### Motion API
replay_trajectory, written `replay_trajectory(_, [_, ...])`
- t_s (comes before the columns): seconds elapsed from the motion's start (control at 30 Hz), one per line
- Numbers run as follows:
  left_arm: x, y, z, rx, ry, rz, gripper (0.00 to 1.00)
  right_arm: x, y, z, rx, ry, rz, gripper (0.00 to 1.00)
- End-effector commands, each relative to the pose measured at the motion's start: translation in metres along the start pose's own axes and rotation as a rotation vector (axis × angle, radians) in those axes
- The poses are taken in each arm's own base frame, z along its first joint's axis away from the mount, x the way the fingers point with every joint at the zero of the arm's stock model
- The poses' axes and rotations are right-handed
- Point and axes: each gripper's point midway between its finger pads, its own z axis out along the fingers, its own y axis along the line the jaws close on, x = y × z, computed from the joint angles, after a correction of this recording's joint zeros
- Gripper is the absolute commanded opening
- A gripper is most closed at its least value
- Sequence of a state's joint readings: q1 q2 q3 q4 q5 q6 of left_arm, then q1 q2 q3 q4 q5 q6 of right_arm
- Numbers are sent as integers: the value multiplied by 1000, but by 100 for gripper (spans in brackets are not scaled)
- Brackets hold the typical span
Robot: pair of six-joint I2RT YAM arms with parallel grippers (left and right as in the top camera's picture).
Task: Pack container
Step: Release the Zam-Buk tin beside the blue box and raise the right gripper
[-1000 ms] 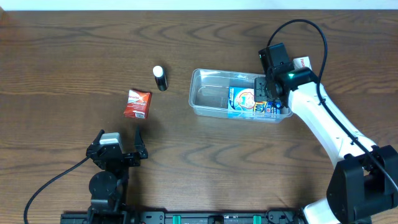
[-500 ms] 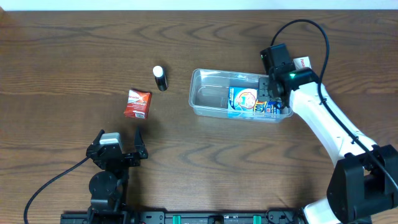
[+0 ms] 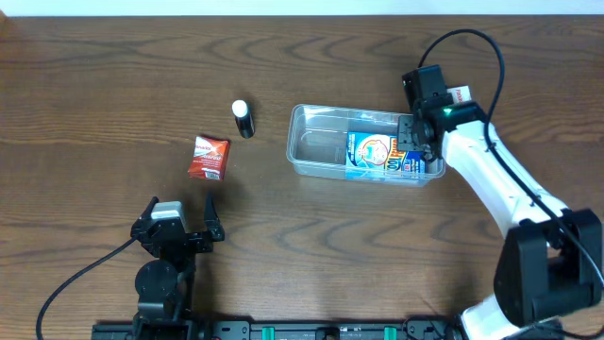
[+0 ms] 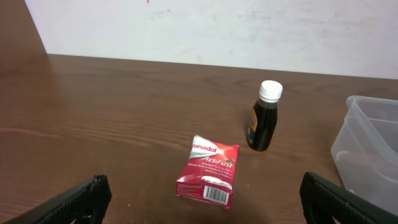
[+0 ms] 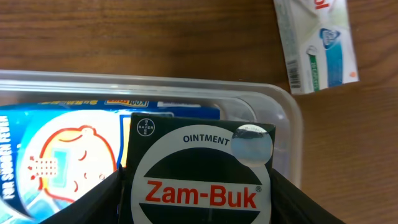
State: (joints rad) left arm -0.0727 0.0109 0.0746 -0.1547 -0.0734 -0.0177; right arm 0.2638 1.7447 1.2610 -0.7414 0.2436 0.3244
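Note:
The clear plastic container point(image 3: 316, 146) lies at the table's centre right, and a blue packet point(image 3: 370, 154) rests inside it. My right gripper point(image 3: 413, 142) hangs over its right end, shut on a dark green Zam-Buk ointment box point(image 5: 199, 162). In the right wrist view both fingers press the box's sides, with the container's rim point(image 5: 186, 87) and the blue packet point(image 5: 56, 155) beneath. My left gripper point(image 3: 179, 225) stands open and empty near the front left edge. The container's corner point(image 4: 373, 143) shows at the right of the left wrist view.
A red Panadol box point(image 3: 208, 157) point(image 4: 208, 171) lies flat left of the container. A small dark bottle with a white cap point(image 3: 243, 119) point(image 4: 264, 118) is beside it. A white packet point(image 3: 460, 94) point(image 5: 317, 40) lies on the table just beyond the container's right end.
My right gripper has shifted slightly to the right with the Zam-Buk box in it. The left arm has not moved.

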Motion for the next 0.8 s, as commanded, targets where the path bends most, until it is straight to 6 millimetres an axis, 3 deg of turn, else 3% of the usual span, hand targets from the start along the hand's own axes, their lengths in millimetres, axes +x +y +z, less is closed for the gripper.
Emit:
replay_trajectory(0.0, [8, 0, 0, 6, 27, 20, 98, 5, -3, 15, 26, 24, -29, 57])
replay_trajectory(0.77, [8, 0, 0, 6, 27, 20, 98, 1, -4, 22, 27, 18, -61, 57])
